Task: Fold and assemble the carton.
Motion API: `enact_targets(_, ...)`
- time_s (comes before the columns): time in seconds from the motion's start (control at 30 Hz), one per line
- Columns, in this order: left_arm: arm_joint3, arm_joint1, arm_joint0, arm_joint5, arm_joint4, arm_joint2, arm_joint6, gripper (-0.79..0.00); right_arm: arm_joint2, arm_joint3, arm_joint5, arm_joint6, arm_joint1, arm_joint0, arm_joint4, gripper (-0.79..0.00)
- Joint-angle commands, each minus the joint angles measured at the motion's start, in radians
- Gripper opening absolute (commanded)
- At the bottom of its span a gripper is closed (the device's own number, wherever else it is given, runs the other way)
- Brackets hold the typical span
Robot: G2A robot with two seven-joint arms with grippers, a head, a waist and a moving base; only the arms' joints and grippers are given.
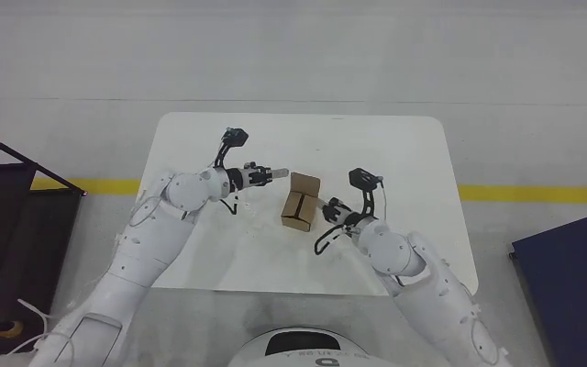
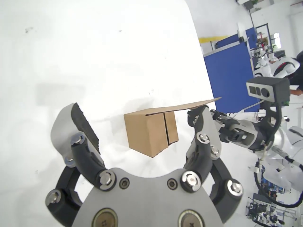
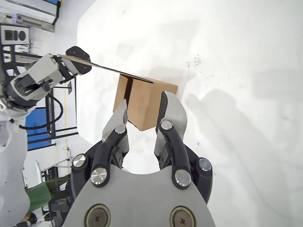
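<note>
Centrally, carton on white table, grey floor

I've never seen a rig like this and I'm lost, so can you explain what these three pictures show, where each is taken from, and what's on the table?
This is a two-armed robot working at a white table. One picture looks down from a camera above its arms; the other two come from cameras on its wrists, so each shows that arm's own gripper up close. On the table stands a brown carton, partly folded, with one flap sticking out. The left gripper is open, and the flap's tip reaches one of its fingers. The right gripper sits at a corner of the carton; whether it grips it is unclear.
</note>
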Motion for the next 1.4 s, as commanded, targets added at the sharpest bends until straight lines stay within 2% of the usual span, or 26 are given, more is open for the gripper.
enact_targets(0.0, 0.032, -0.002, -0.013, 0.0, -0.021, -0.003, 0.006, 0.0, 0.005, -0.002, -0.023, -0.016, 0.0, -0.007, 0.009, -0.477)
enact_targets(0.1, 0.087, -0.01, -0.046, 0.001, -0.039, 0.014, 0.001, 0.0, 0.012, -0.024, -0.043, -0.018, 0.003, -0.02, -0.002, -0.477)
enact_targets(0.2, 0.131, -0.024, -0.087, -0.002, -0.025, 0.063, -0.005, 0.0, -0.008, -0.035, -0.081, 0.031, 0.008, -0.017, -0.06, -0.456)
enact_targets(0.3, 0.161, -0.04, -0.119, -0.006, -0.025, 0.114, -0.013, 0.0, -0.026, -0.026, -0.196, 0.106, 0.013, -0.009, -0.061, -0.354)
enact_targets(0.37, 0.177, -0.049, -0.133, -0.01, -0.035, 0.136, -0.009, 0.0, -0.019, -0.013, -0.289, 0.144, 0.019, -0.005, -0.063, -0.206)
enact_targets(0.53, 0.21, -0.063, -0.155, -0.02, -0.044, 0.164, 0.004, 0.0, -0.024, -0.014, -0.401, 0.199, 0.027, -0.018, -0.055, -0.129)
enact_targets(0.7, 0.226, -0.068, -0.162, -0.029, -0.049, 0.171, 0.008, 0.0, -0.078, 0.078, -0.486, 0.264, 0.021, 0.031, -0.027, -0.049)
enact_targets(0.97, 0.221, -0.067, -0.151, -0.038, -0.045, 0.163, 0.009, 0.0, -0.166, 0.293, -0.508, 0.205, -0.013, 0.134, 0.061, -0.025)
enact_targets(1.2, 0.196, -0.057, -0.127, -0.045, -0.048, 0.133, -0.001, 0.0, -0.135, 0.379, -0.474, 0.077, -0.022, 0.149, 0.122, -0.034)
enact_targets(1.3, 0.182, -0.052, -0.111, -0.047, -0.045, 0.122, -0.004, 0.0, -0.105, 0.393, -0.472, 0.036, -0.019, 0.142, 0.142, -0.077)
enact_targets(1.37, 0.171, -0.049, -0.1, -0.049, -0.045, 0.115, -0.008, 0.0, -0.084, 0.401, -0.473, 0.013, -0.018, 0.14, 0.164, -0.148)
